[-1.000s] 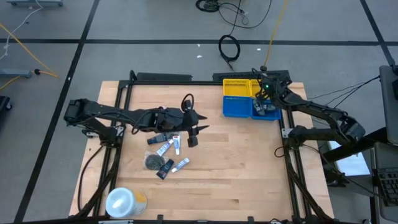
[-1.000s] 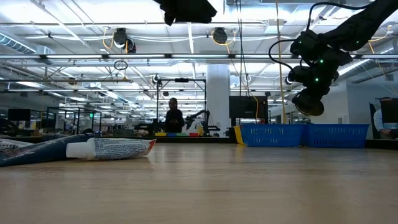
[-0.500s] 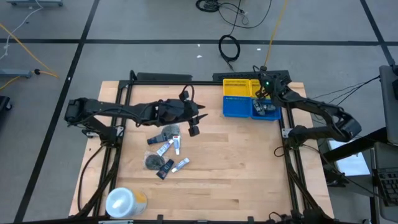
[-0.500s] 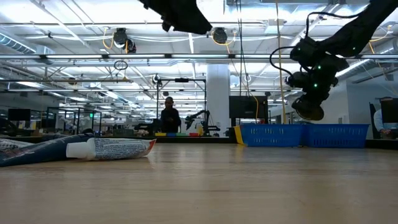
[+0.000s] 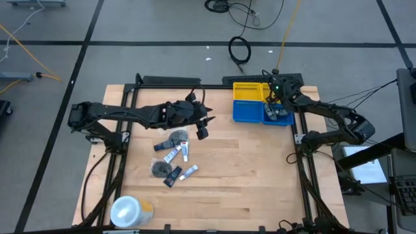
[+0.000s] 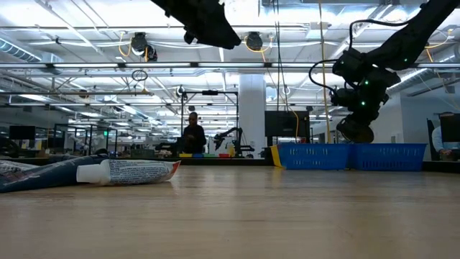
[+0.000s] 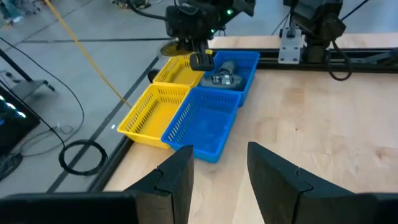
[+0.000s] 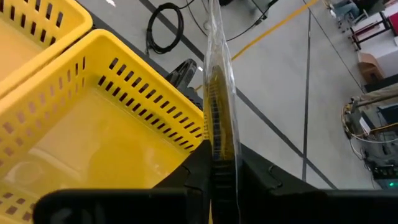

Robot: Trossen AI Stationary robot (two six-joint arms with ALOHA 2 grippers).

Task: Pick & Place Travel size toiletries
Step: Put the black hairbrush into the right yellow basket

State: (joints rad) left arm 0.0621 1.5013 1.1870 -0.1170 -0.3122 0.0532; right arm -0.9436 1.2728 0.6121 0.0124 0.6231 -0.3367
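Right tool (image 8: pixel 219 163) (pinching packet (image 8: pixel 219 93)) above basket rim (image 8: pixel 149 87)

Yellow slotted basket (image 5: pixel 247 91) is sitting beside blue basket (image 5: pixel 248 112), dark grey round pieces (image 5: pixel 158 169) and white-blue tubes (image 5: pixel 189 171) showing on pale wood table (image 5: pixel 247 169).

I can't read any words or numbers here. The white tube (image 6: pixel 126 171) lying on the worktop (image 6: pixel 237 216) has small print on its side, but it is too tiny and blurry for me to make out. I see no signs or brand names.
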